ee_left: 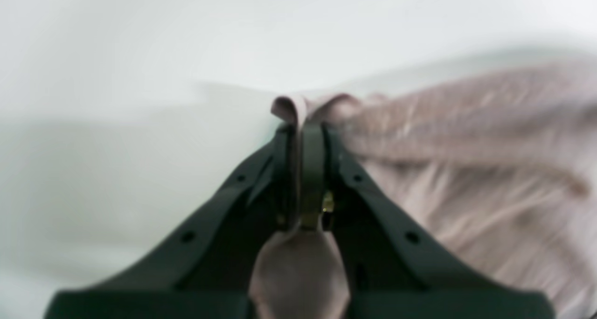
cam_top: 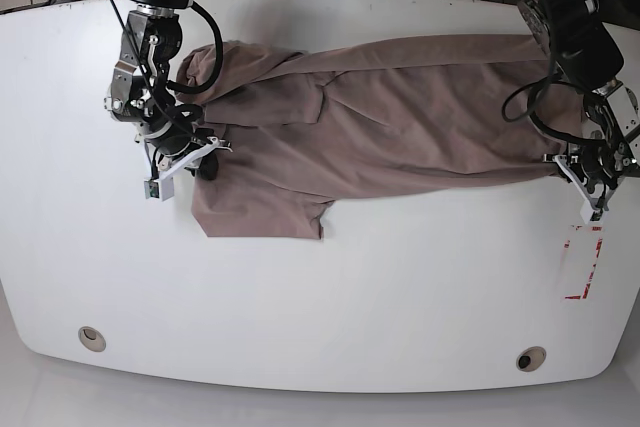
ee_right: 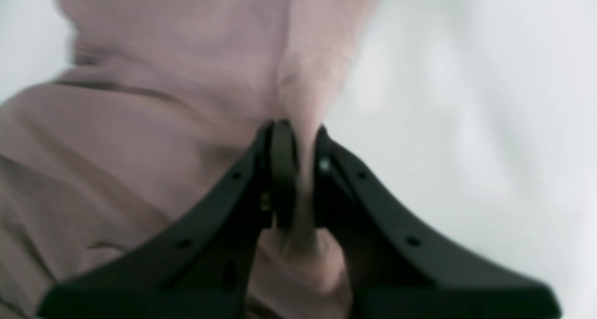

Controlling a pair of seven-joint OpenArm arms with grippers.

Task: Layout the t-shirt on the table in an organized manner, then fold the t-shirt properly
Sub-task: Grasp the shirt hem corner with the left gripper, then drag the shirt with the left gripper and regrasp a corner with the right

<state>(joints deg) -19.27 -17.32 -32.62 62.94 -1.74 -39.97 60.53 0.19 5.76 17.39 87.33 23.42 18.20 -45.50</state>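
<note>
Both pincers pinch opposite ends of the t-shirt (cam_top: 400, 117): left pincer (ee_left: 305, 128) and right pincer (ee_right: 294, 137) hold it stretched across the surface (cam_top: 320, 297), probably to flatten wrinkles.

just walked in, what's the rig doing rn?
Both arms are working a t-shirt on the table. The left hand is shut on a pinch of cloth at one end, and the right hand is shut on a fold at the other. The shirt is stretched across the far half between them, still wrinkled, one part bunched near the right hand. Laying out, no fold yet.
</note>
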